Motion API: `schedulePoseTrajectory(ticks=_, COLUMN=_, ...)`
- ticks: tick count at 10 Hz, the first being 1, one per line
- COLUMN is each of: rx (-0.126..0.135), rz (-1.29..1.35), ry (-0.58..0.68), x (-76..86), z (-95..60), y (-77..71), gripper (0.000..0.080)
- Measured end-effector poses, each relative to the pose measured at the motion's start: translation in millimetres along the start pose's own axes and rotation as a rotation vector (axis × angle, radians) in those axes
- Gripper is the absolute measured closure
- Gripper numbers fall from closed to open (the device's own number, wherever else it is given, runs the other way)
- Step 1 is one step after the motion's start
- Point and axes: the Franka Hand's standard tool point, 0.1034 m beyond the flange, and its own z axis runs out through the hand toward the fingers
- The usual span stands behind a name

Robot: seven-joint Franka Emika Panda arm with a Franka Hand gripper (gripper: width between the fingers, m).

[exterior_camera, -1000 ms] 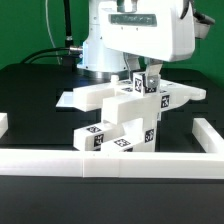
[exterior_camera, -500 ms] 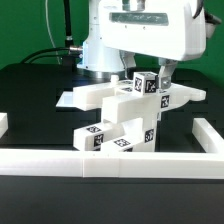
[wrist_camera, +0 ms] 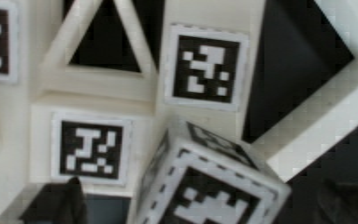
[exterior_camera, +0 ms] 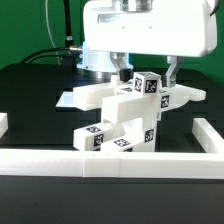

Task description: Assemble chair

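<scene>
The partly built chair (exterior_camera: 118, 118) stands mid-table in the exterior view: glossy white blocks stacked under a wide flat piece (exterior_camera: 100, 96), all with black-and-white tags. At its top a small tagged block (exterior_camera: 148, 85) stands upright. My gripper (exterior_camera: 147, 72) hangs just above this block, open, with one finger on each side and clear of it. In the wrist view the same tagged block (wrist_camera: 220, 185) fills the near part of the picture. A dark finger (wrist_camera: 60, 203) stands beside it, and the chair's X-braced seat (wrist_camera: 91, 60) lies behind.
A long low white border wall (exterior_camera: 110, 161) runs along the front, with side walls at the exterior view's right (exterior_camera: 210, 134) and left (exterior_camera: 3, 122). The arm's base (exterior_camera: 98, 58) and black cables (exterior_camera: 55, 45) stand behind the chair on the black table (exterior_camera: 30, 95).
The gripper was shut on the small upright block a second ago. It has opened wide and let go. The block stays in place.
</scene>
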Motion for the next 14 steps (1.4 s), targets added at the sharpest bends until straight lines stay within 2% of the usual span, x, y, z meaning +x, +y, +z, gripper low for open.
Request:
schedulePoseTrajectory(ticks=1, rx=-0.008, rz=-0.092, ry=0.0, x=-1.3, z=1.4, y=-0.9, gripper=0.015)
schedulePoseTrajectory(ticks=4, rx=-0.008, rz=-0.28, ry=-0.001, x=-4.8, z=3.9, y=-4.6, gripper=0.015)
schedulePoseTrajectory(ticks=7, rx=-0.018, rz=-0.423, ry=-0.001, x=-4.9, z=4.1, y=-4.1, gripper=0.015)
schedulePoseTrajectory(ticks=10, rx=-0.031, rz=-0.683, ry=-0.002, x=-1.9, z=3.9, y=0.9, gripper=0.015)
schedulePoseTrajectory(ticks=14, rx=-0.031, rz=-0.778, ry=-0.004, x=-0.7, z=4.0, y=2.9, gripper=0.0159)
